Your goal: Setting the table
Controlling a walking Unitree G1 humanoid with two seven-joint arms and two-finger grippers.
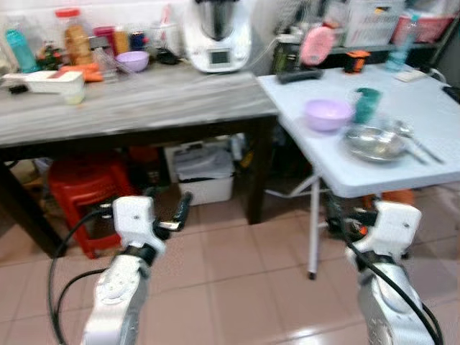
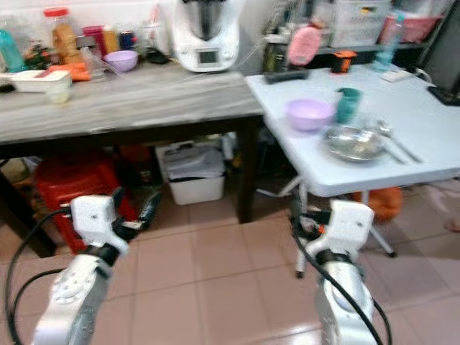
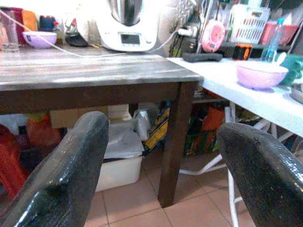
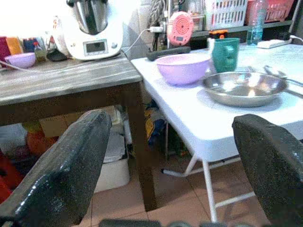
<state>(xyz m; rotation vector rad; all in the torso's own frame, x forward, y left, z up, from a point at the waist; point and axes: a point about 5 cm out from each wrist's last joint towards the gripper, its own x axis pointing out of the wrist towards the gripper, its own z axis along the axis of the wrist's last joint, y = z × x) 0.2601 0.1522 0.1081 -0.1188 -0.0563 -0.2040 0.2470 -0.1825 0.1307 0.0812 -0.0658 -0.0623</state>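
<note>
The steel bowl (image 1: 374, 142) sits on the white desk (image 1: 431, 108), far-right of the right gripper (image 4: 170, 170) — nearer arm; both grippers open, left gripper (image 3: 161, 175) too.

pink tiled floor (image 1: 237, 280); dark wooden table (image 1: 129, 108) beside white folding table (image 1: 424, 122); red stool (image 1: 79, 194) underneath.

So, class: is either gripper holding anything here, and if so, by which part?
Nothing is held. The left gripper and right gripper are both open, with floor and table legs between their fingers.
</note>
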